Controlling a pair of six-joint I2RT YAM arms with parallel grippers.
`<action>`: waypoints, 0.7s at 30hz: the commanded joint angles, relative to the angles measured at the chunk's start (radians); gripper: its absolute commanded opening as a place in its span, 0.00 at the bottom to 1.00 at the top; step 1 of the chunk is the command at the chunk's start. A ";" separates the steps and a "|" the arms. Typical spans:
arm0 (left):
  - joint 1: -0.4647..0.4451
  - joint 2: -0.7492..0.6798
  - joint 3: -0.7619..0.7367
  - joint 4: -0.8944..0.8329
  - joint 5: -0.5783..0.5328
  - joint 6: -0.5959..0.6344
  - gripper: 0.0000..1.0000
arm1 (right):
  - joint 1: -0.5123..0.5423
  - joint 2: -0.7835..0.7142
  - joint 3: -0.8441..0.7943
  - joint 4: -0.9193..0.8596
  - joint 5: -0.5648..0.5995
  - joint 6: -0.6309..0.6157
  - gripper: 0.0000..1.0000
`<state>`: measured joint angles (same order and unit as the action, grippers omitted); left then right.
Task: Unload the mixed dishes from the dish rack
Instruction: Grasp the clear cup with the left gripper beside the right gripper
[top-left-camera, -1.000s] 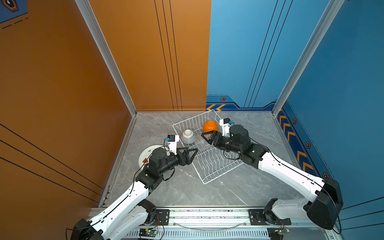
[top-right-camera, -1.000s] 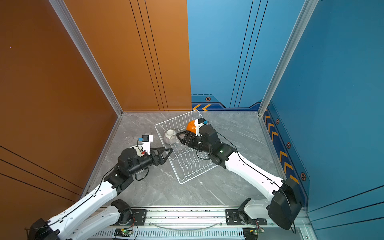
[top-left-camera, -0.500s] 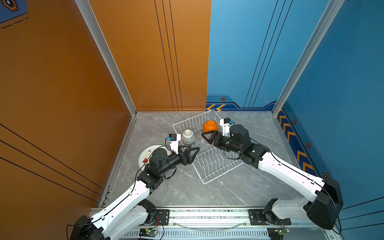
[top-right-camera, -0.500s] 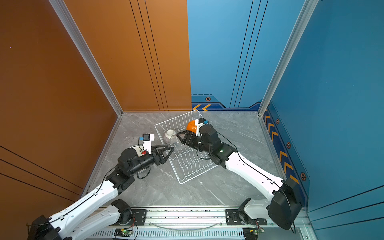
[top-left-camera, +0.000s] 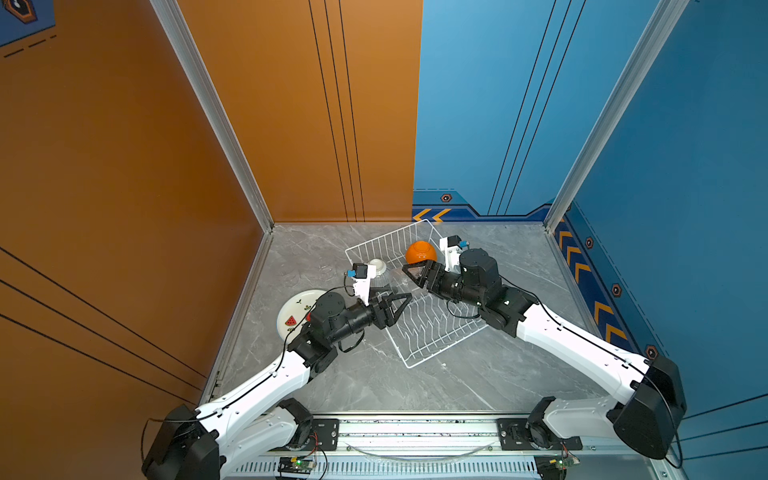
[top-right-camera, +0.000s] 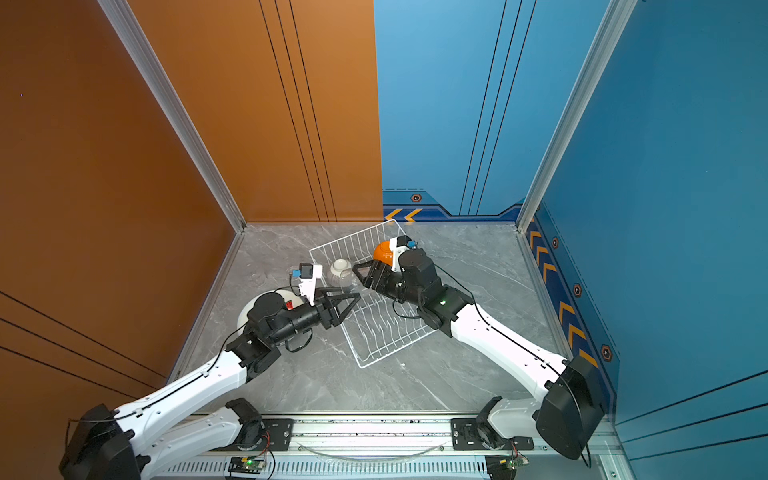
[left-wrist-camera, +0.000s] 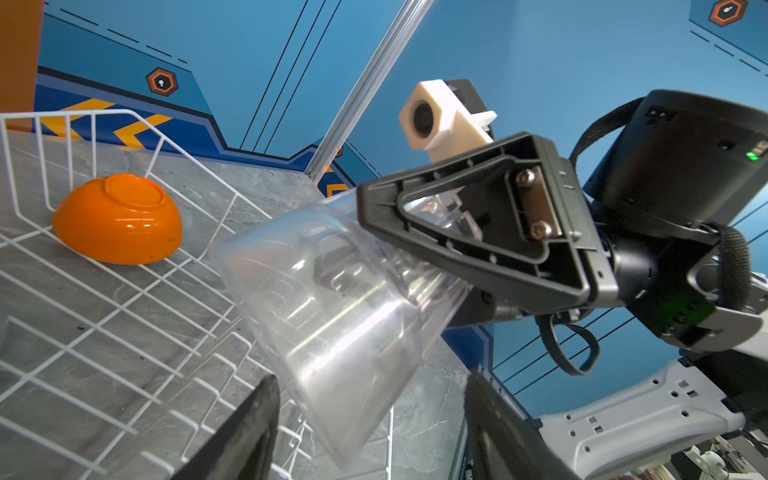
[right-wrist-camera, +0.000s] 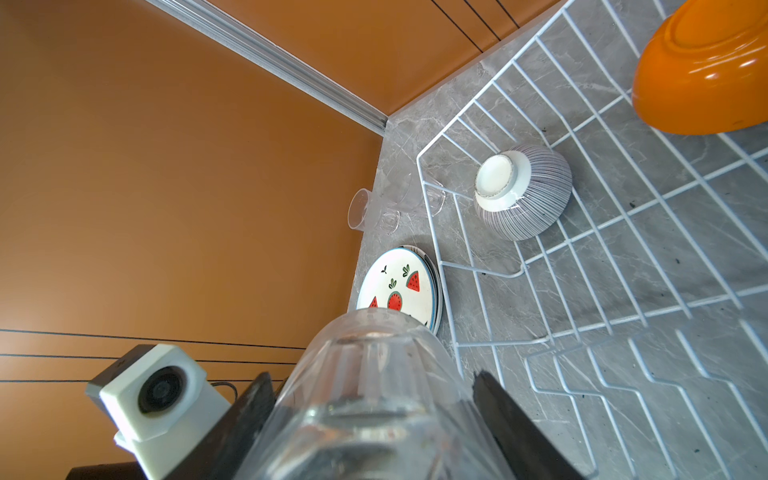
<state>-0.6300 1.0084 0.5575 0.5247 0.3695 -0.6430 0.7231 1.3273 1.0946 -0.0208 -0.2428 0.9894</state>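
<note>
Right hand (top-left-camera: 411, 274) clamped on clear glass (left-wrist-camera: 332, 299), which lies on its side above dish rack (top-left-camera: 432, 328) floor. Left hand (top-left-camera: 401, 305) at rack's edge, jaws apart, flanking glass's free end, gap on each side. Orange bowl (top-left-camera: 420, 251) and striped bowl (right-wrist-camera: 523, 191) upside down inside rack. Watermelon plate (right-wrist-camera: 399, 291) on table (top-left-camera: 478, 382) just outside rack, atop dark-rimmed plate (right-wrist-camera: 435, 286). Second glass (right-wrist-camera: 365, 208) outside rack's corner.

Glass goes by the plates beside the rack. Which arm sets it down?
Left. The left gripper straddles the clear glass and the plates lie on its side; the right gripper holds it over the dish rack, farther off.
</note>
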 joint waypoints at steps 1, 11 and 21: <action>-0.020 0.022 0.036 0.065 0.026 0.027 0.67 | 0.010 -0.001 0.007 0.058 -0.028 0.015 0.53; -0.032 0.084 0.082 0.109 0.062 0.015 0.42 | 0.006 0.002 0.015 0.068 -0.065 0.020 0.53; -0.002 0.087 0.082 0.100 0.004 -0.029 0.00 | -0.004 0.011 -0.017 0.124 -0.101 0.057 0.53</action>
<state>-0.6579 1.0878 0.6144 0.6582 0.4164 -0.6060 0.7113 1.3354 1.0954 0.0696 -0.2993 1.1427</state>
